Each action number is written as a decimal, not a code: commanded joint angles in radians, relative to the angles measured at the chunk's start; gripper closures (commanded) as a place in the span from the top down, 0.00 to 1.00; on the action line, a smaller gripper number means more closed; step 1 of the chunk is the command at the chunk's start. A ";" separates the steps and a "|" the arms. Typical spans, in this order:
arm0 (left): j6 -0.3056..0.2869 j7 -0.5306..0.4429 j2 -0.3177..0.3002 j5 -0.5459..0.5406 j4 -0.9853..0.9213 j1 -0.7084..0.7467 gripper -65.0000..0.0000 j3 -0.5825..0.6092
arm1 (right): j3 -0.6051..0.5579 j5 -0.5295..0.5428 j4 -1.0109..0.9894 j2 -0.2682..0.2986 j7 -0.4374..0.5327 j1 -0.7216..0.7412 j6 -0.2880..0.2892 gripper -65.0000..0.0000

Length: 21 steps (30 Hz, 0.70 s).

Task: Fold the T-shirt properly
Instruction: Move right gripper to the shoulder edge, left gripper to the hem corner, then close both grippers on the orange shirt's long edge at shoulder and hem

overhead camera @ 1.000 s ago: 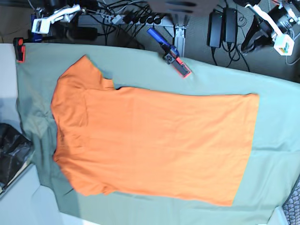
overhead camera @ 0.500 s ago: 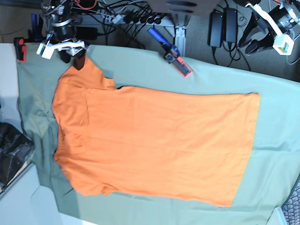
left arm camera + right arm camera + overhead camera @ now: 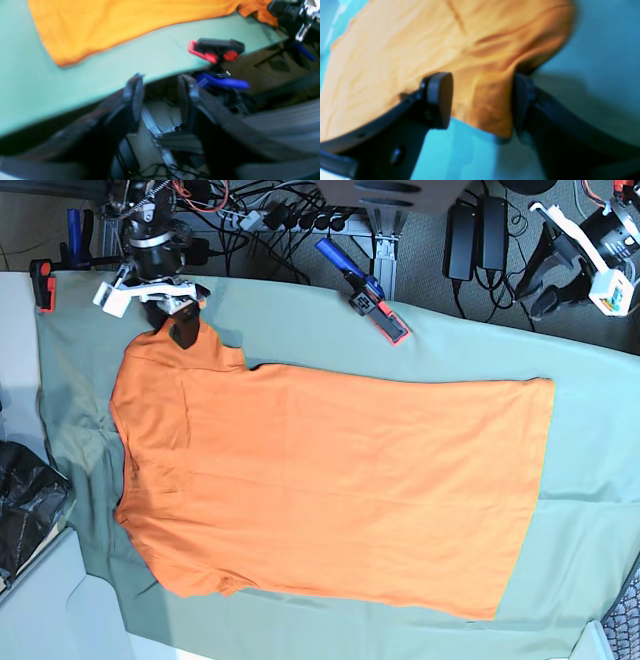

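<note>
T-shirt [image 3: 420,50] sleeve between parted right fingers [image 3: 440,100]

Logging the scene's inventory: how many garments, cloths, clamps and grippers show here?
T-shirt: 1
Green cloth: 1
Clamps: 2, blue-handled and corner
Grippers: 2, right gripper, left gripper
Total: 6

Matte black throughout on the right gripper [image 3: 480,105]: long curved arms, a rounded oval pad capping one jaw, a small screw hole at seven o'clock on the near arm. Same black, curved build on the left gripper [image 3: 160,100], edges worn paler. From the base view, white plastic housings on both wrists, black bodies behind; a yellow-green marking on the white block at one o'clock.
</note>
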 commanded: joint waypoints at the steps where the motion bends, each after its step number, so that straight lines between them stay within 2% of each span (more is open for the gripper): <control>1: 0.003 -0.023 -0.016 -0.015 0.016 -0.002 0.49 -0.014 | 0.000 -0.003 0.008 0.000 -0.019 0.002 0.015 0.56; 8: 0.092 -0.001 -0.050 -0.013 -0.012 -0.110 0.51 -0.016 | 0.000 -0.023 0.008 -0.002 -0.019 0.006 0.016 0.56; 16: 0.095 0.006 -0.050 -0.015 -0.211 -0.307 0.51 0.006 | 0.000 -0.072 0.008 -0.002 -0.019 0.006 0.015 0.56; 21: 0.095 0.016 -0.048 -0.030 -0.365 -0.418 0.51 0.090 | 0.000 -0.071 0.008 -0.002 -0.019 0.006 0.015 0.56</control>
